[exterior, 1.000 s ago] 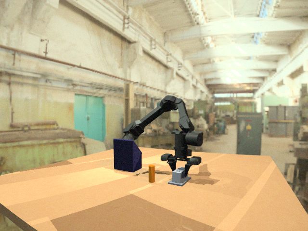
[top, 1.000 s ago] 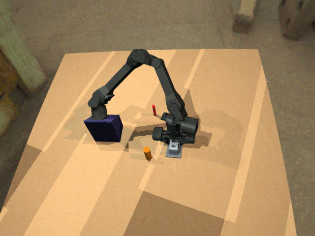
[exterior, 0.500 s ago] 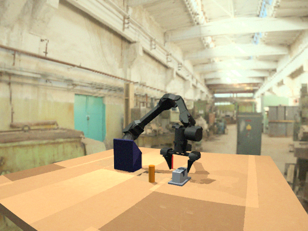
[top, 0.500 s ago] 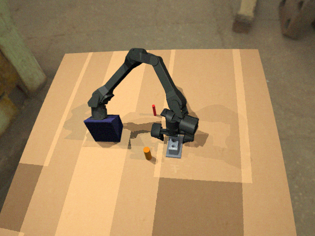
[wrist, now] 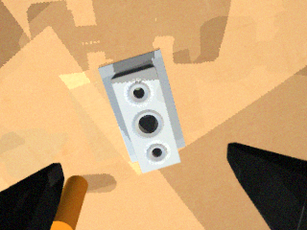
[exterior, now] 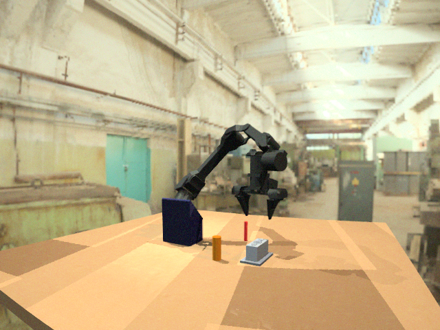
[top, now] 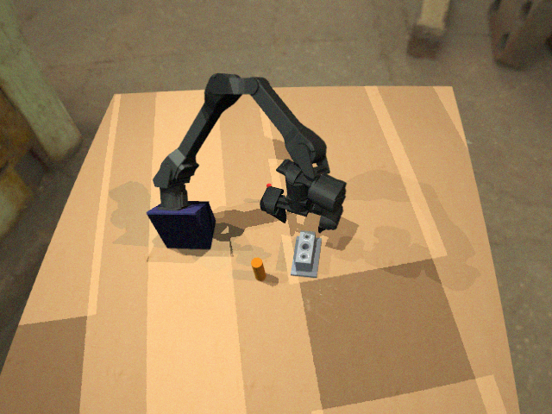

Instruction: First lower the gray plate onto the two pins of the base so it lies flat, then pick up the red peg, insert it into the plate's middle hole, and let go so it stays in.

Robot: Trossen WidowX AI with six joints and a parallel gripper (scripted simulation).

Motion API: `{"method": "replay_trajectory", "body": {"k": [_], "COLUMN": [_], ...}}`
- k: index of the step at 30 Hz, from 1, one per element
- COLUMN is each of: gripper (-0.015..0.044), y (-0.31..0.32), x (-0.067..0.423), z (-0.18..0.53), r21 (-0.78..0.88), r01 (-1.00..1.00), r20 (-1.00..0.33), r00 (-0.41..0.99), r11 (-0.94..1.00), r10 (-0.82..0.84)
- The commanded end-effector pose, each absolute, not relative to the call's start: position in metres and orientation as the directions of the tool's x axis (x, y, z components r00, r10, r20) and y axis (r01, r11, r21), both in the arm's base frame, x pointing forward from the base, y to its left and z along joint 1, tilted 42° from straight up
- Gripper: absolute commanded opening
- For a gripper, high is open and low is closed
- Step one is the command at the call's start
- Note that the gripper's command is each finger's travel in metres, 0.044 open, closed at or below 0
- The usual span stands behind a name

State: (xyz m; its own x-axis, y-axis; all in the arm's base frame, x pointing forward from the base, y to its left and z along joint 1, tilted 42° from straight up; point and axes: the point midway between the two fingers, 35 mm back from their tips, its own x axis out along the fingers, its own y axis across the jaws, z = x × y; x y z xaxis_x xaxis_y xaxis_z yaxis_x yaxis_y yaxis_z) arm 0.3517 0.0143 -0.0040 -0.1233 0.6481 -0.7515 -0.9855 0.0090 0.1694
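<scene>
The gray plate (top: 305,246) (exterior: 257,248) (wrist: 153,103) is a block with three holes in a row. It sits on the flat base (top: 304,272) (exterior: 264,258), level and upright. The middle hole (wrist: 148,124) is open and dark. My gripper (top: 303,220) (exterior: 258,214) (wrist: 147,161) is open and empty, hanging straight above the plate with a clear gap to it. The thin red peg (exterior: 245,230) stands upright on the table behind the plate. In the top view only the peg's tip (top: 268,185) shows behind the gripper.
An orange cylinder (top: 258,268) (exterior: 216,247) (wrist: 71,203) stands upright just left of the base. The arm's dark blue mount (top: 182,224) (exterior: 181,221) stands further left. The table top ends at edges on all sides.
</scene>
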Motion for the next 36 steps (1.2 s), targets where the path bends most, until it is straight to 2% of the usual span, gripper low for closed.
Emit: {"method": "replay_trajectory", "body": {"k": [1,8,15,22,29,33,36], "gripper": [0.0440,0.0440,0.0440,0.0440,0.0440,0.0440,0.0440], "y": [0.029,0.059,0.086,0.102,0.115,0.119,0.120], "x": [0.343,0.317,0.285,0.259,0.234,0.222,0.220], "z": [0.018,0.051,0.078,0.092,0.103,0.107,0.107], "r21": [0.317,0.580,0.651,0.581,0.436,0.328,0.314], "r01": [-0.926,-0.571,-0.025,0.342,0.648,0.786,0.800], "r20": [-0.756,-0.758,-0.756,-0.753,-0.749,-0.747,-0.746], "r00": [-0.117,-0.117,-0.118,-0.120,-0.123,-0.125,-0.125], "r11": [0.204,0.581,0.759,0.739,0.624,0.525,0.512], "r10": [0.644,0.642,0.644,0.647,0.651,0.653,0.654]}}
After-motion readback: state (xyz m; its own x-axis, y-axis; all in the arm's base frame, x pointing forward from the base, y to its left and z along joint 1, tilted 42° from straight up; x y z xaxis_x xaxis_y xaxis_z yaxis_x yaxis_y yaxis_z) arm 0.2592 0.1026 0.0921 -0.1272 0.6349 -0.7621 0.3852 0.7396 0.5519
